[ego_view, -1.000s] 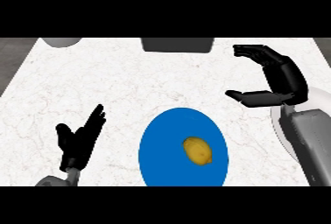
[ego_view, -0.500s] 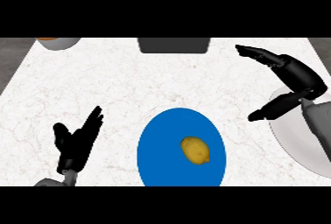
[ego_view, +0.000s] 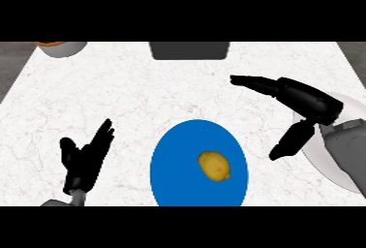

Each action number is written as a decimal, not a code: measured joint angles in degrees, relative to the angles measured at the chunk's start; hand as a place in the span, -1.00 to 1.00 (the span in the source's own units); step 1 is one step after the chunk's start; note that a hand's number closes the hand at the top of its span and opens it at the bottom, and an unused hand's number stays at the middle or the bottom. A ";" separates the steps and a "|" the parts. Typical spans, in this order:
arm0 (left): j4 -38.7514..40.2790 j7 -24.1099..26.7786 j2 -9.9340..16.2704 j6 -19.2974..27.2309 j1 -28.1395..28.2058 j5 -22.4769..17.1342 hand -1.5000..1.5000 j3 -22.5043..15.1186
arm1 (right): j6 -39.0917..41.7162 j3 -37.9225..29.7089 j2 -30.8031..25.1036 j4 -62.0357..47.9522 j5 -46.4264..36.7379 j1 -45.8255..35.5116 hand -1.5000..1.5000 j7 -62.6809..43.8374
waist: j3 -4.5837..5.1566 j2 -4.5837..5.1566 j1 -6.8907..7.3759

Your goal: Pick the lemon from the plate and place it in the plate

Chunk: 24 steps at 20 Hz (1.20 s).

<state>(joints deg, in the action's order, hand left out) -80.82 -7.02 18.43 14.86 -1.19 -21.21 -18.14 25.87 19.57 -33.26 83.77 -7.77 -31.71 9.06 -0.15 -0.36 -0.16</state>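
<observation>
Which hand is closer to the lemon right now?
Right. The right hand is open up and right of the lemon, thumb tip by the blue plate; the left hand rests farther off, left of the plate.

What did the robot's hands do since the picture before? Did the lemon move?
The right hand swung from above the counter toward the blue plate, thumb pointing down beside its right rim, still open and holding nothing. The lemon stayed on the plate, and the left hand stayed resting open at the lower left.

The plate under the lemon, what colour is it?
Plain solid blue; the plate holding the yellow lemon shows best in the head view.
</observation>
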 measured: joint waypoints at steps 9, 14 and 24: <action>-0.39 -0.88 -1.26 -1.80 0.33 1.57 0.00 1.85 | -0.50 4.45 6.28 10.64 -9.48 5.40 -1.00 -12.03 | -0.01 0.11 0.17; -0.48 -0.81 -2.88 -1.68 0.55 3.45 0.00 2.36 | 1.59 6.50 9.63 12.03 -13.18 8.20 -1.00 -15.19 | -0.05 0.12 0.24; -1.17 -2.68 -4.54 -3.91 0.72 6.03 0.00 4.81 | 2.52 8.18 14.43 13.14 -22.28 14.35 -1.00 -13.82 | -0.02 0.17 0.25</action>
<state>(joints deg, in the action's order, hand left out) -81.99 -9.69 13.90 10.95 -0.47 -15.18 -13.33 28.38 27.75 -18.83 96.91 -30.05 -17.36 -4.76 -0.18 -0.18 0.08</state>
